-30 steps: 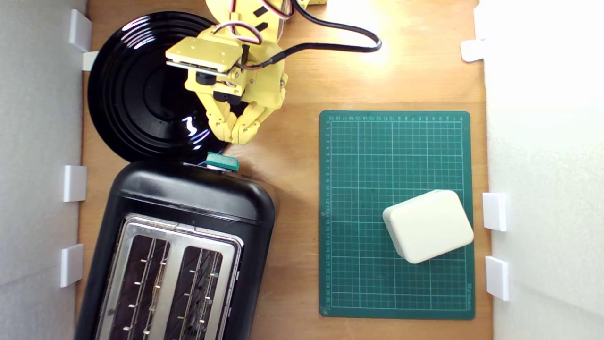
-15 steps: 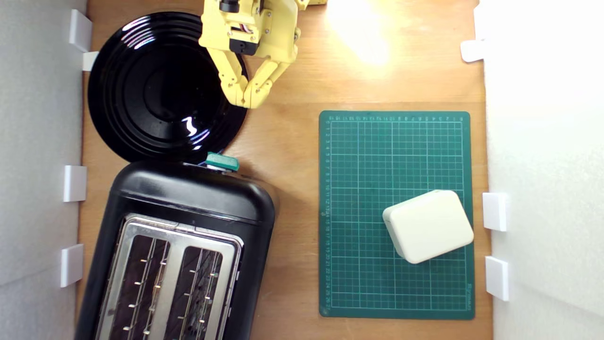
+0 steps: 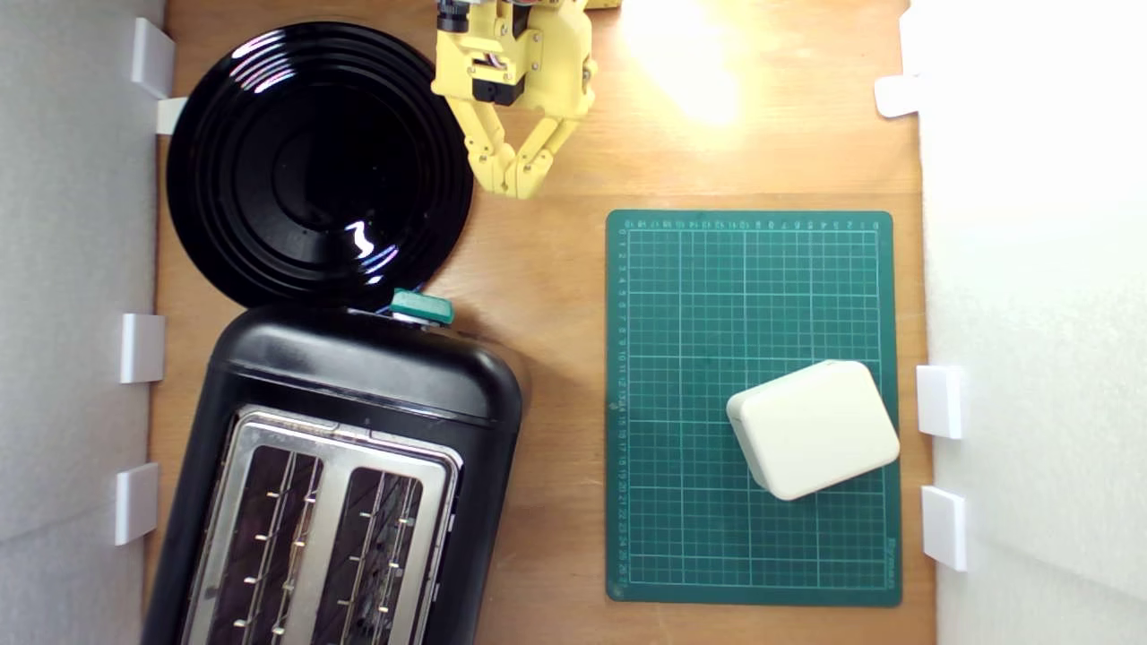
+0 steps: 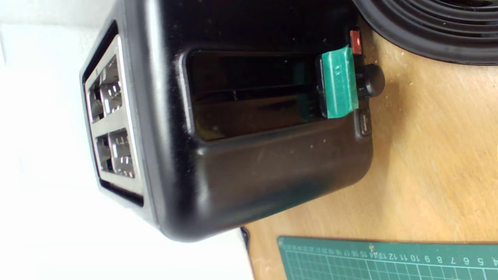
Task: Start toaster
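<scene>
The toaster (image 3: 358, 394) is large, glossy and black, and fills the lower part of the exterior view's left, its silver two-slot top (image 3: 323, 528) facing up. Its teal lever (image 3: 421, 306) juts from the end that faces the arm. In the wrist view the toaster (image 4: 241, 163) lies sideways and the teal lever (image 4: 339, 87) sits at the end of its slot nearest the table, beside a red square button (image 4: 355, 41) and a black knob (image 4: 371, 80). My yellow gripper (image 3: 515, 186) hangs near the table's far edge, well away from the lever, fingertips together and holding nothing.
A round black plate (image 3: 314, 161) lies left of the gripper in the exterior view, touching the toaster's end. A green cutting mat (image 3: 681, 358) on the exterior view's right carries a cream rounded box (image 3: 814, 428). White walls with clips (image 3: 142, 348) border the wooden table (image 3: 556, 296).
The gripper has pulled back from just above the teal lever toward the table's far edge and shifted to the exterior view's right. The toaster and lever look unchanged.
</scene>
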`<state>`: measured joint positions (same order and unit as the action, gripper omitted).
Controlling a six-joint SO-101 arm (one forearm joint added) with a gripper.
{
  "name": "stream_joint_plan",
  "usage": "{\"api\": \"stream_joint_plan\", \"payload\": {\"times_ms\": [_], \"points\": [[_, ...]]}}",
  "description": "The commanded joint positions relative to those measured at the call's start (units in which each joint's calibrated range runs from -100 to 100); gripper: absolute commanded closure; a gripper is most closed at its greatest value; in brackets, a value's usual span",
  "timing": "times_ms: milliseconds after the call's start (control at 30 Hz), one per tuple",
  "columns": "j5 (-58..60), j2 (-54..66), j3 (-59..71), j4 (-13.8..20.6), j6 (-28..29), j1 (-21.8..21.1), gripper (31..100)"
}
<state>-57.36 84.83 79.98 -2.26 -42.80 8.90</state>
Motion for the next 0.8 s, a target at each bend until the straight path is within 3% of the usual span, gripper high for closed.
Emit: {"api": "stream_joint_plan", "payload": {"times_ms": [0,367,767], "points": [[3.79,4.68,5.39,-0.55,2.19,-0.49,98.9],[3.96,13.59,19.66,0.48,6.18,-4.14,98.9],[3.01,14.17,19.66,1.61,12.15,-9.06,98.9]]}}
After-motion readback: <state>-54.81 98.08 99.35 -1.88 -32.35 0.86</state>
